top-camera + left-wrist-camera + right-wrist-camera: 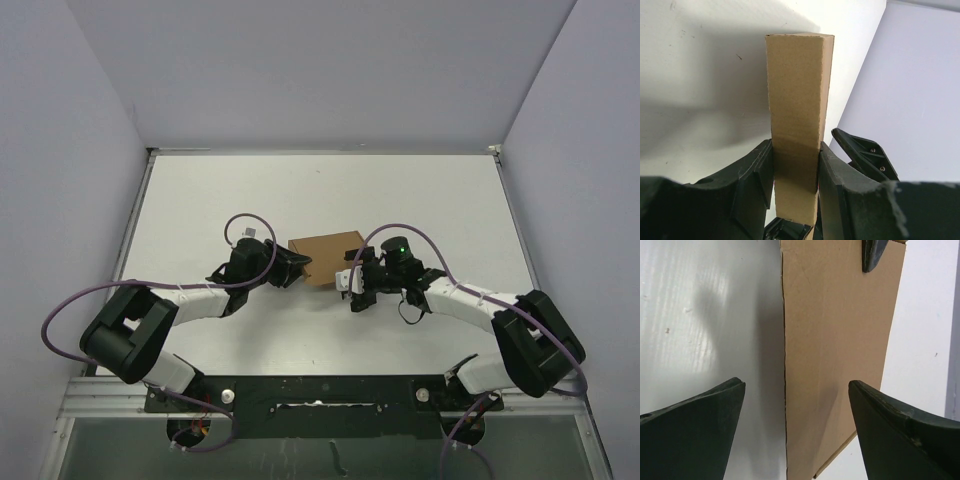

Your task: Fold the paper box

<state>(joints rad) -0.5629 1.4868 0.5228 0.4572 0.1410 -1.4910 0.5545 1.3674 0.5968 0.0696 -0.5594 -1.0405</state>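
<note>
- No text, brand, number or sign can be read in any of the three views.
- The paper box (pixel 799 95), clamped in the left claw (pixel 795 167), shows only plain brown cardboard on the faces in view.
- A small white tag (pixel 250 232) sits just behind the left claw, on its wrist; it is too small to tell whether it bears any print.
</note>
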